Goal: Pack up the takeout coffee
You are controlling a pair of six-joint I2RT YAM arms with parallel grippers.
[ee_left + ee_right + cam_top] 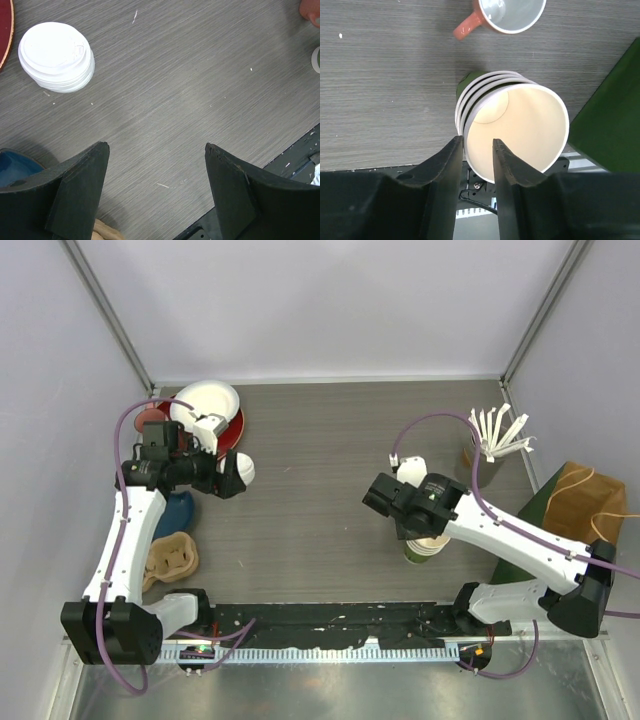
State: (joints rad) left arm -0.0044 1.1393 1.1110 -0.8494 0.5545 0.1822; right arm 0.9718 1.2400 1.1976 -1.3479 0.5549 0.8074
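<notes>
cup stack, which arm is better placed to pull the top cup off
Right. Its fingers straddle the rim of the top cup; the left fingers hang open by the lids, far from it.

Far-left corner of the worktop (320, 500): white bowl (205, 400) on red plate (238, 427). Left edge: blue object (180, 512), tan moulded tray (172, 560) nearer. Right edge: brown paper bag (582, 502) beside dark green panel (535, 508), holder of white stirrers (497, 435) beyond. Pink-handled mug (512, 12), upright.
</notes>
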